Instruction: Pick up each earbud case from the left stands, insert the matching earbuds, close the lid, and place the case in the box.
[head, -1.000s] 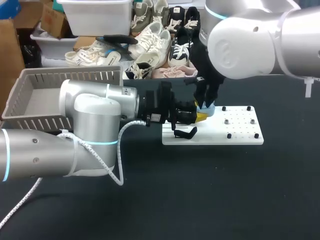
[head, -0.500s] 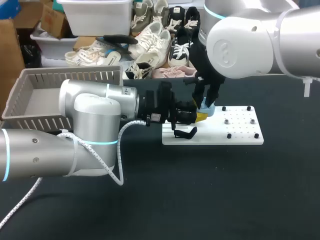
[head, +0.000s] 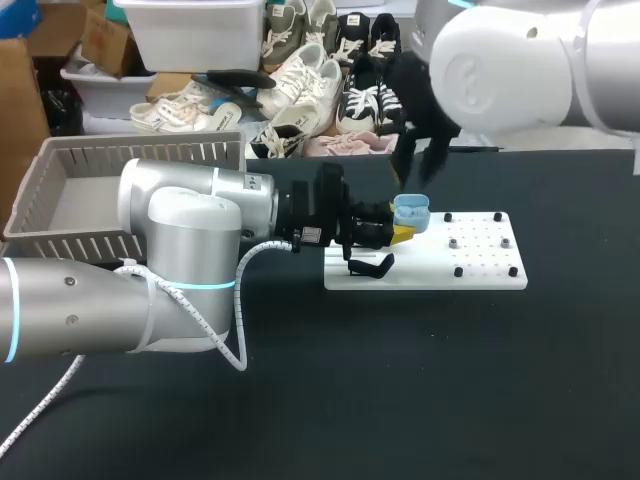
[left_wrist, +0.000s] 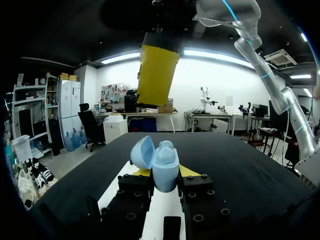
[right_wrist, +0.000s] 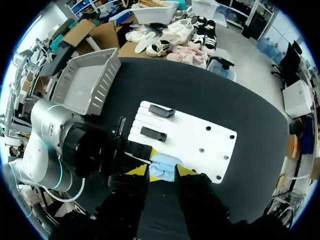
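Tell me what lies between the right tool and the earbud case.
Nothing: in the head view the right tool hangs above the open earbud case, which is held in the left tool, with only a bare gap between them.

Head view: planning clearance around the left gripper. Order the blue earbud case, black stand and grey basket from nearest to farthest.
1. Blue earbud case: held in the left gripper.
2. Black stand: on the white board, close beside the gripper.
3. Grey basket: far off at the table's left.
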